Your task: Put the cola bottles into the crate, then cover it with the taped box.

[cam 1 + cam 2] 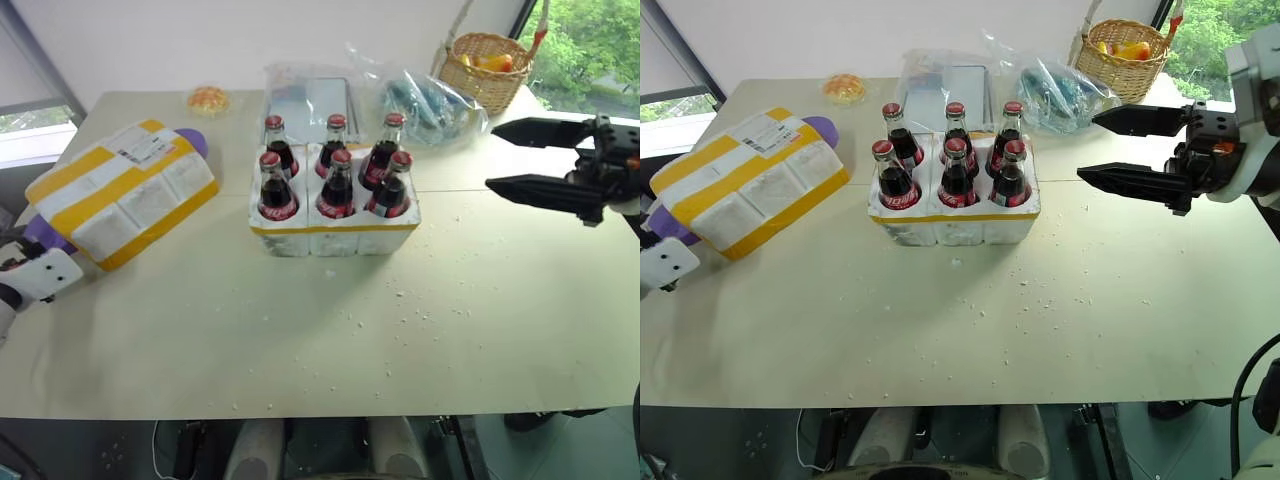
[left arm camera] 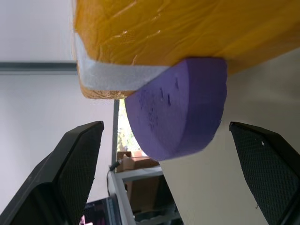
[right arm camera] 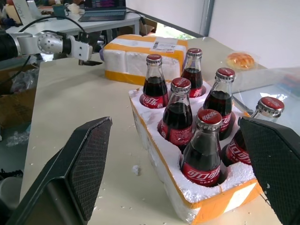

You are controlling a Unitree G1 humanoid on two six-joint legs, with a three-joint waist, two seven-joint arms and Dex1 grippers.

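Left end effector (image 2: 164, 187), fingers apart, sits just beside the taped box (image 1: 120, 195); it is the nearer arm.

Six cola bottles (image 1: 336, 185), one crate (image 1: 335, 236), one taped box (image 1: 125, 192).

head pair looks down; both wrist views share taped box (image 3: 140, 54).

White script, seemingly Chinese, on the cola bottles' (image 3: 201, 160) red labels; taped box (image 1: 122, 193) label print illegible.
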